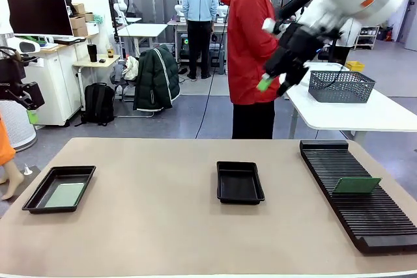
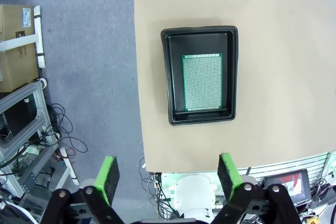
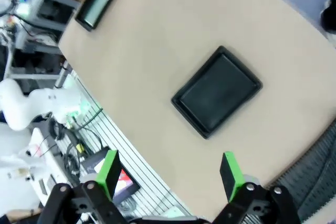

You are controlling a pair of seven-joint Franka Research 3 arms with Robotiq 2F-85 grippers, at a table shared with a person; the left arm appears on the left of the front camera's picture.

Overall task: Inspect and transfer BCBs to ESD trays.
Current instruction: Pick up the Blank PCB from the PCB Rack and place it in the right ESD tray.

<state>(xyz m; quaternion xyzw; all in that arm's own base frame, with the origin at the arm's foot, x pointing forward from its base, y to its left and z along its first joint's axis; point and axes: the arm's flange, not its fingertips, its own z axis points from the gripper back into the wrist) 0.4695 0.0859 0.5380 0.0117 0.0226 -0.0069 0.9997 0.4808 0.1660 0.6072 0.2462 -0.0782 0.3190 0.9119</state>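
Two black ESD trays lie on the tan table. The left tray [image 1: 38,191] holds a pale green BCB [image 1: 64,194]; in the left wrist view that tray [image 2: 173,77] and its BCB [image 2: 202,82] lie straight below my open left gripper [image 2: 168,178]. The middle tray [image 1: 240,183] is bare, and it sits under my open right gripper [image 3: 169,176] as an empty tray [image 3: 216,92]. Another green BCB [image 1: 356,185] stands in the black slotted rack [image 1: 365,216]. My left gripper [image 1: 31,114] hovers off the table's left end. My right gripper [image 1: 273,86] hangs high above the table's right half.
A person in a red jacket [image 1: 251,43] stands at the far edge of the table. Behind the rack, a grey wire mesh basket [image 1: 341,86] sits on a white side table. The left tray with its board [image 3: 96,6] shows far off in the right wrist view.
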